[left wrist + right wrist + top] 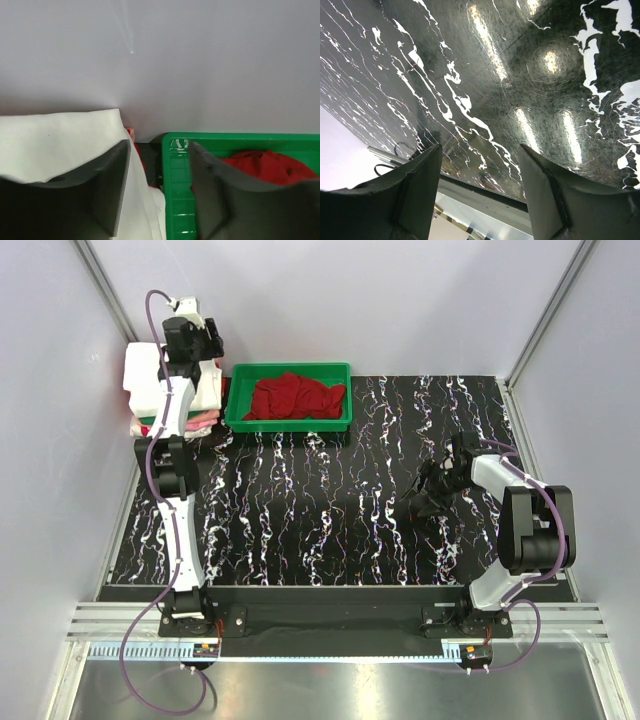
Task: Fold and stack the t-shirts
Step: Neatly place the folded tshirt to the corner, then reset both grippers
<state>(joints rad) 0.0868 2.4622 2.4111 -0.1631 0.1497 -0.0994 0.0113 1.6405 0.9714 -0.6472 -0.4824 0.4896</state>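
Aluminium rail point(330, 621) runs along the near edge, with both arm bases bolted just behind it. Past that lies the black table top point(320, 530), veined in white and glossy enough to throw back the lamps in the right wrist view. My right gripper point(480, 155) hangs over the right half of that top, its jaws apart with only the surface showing between them. The broad middle of the top, between the two arms, is my open room for moving. At the far edge sits the green tray point(290, 369), with a crumpled red t-shirt point(292, 397) inside. Just left of it, in the far left corner, is the stack point(145, 390) of folded shirts, a white t-shirt point(55, 140) on top. My left gripper point(157, 155) hovers above it, jaws parted and holding nothing, close to the pale back wall point(200, 60). Pale walls also close in on the left and right.
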